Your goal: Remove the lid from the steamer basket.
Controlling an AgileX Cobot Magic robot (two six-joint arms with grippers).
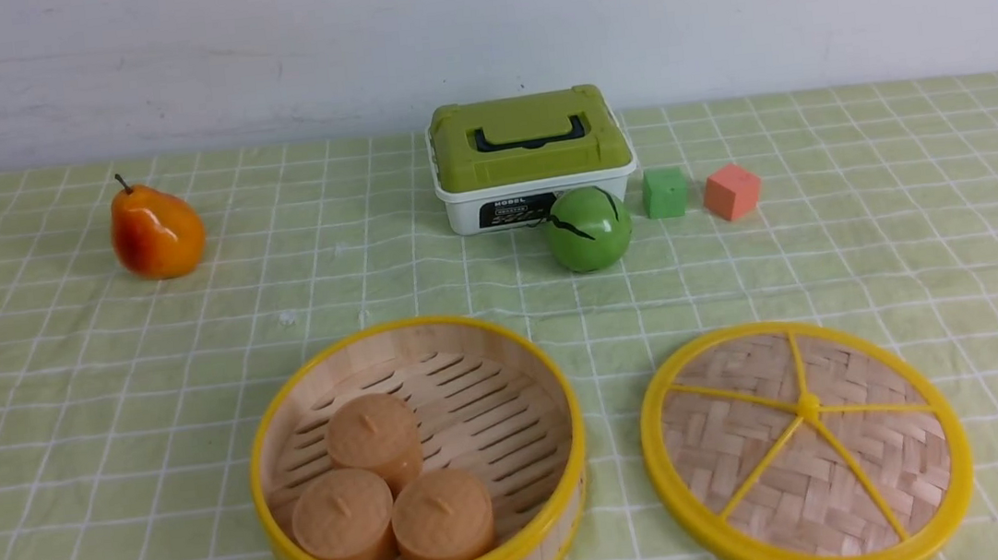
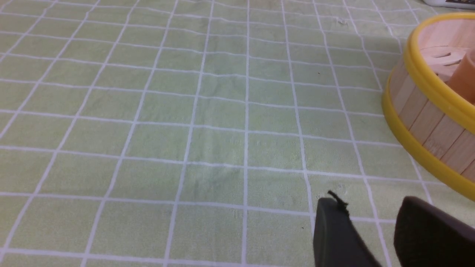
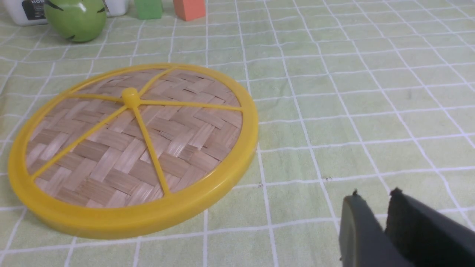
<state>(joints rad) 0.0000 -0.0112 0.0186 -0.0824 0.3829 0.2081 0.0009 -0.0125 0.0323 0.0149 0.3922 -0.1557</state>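
The steamer basket [image 1: 527, 551] stands uncovered at the front centre and holds three tan round buns [image 1: 373, 434]. The lid [image 1: 761, 438] lies flat on the cloth just to its right, apart from it. Neither gripper shows in the front view. In the left wrist view my left gripper [image 2: 367, 207] hovers low over bare cloth beside the basket's wall [image 2: 426, 122], jaws apart and empty. In the right wrist view my right gripper [image 3: 374, 196] is low over cloth beside the lid [image 3: 111, 155], its fingers slightly apart and holding nothing.
A white box with an olive-green top [image 1: 530, 154] stands at the back centre. A green apple [image 1: 588, 228], a green cube [image 1: 665, 192] and an orange cube [image 1: 732, 191] sit in front of and beside it. An orange pear [image 1: 156, 232] lies back left.
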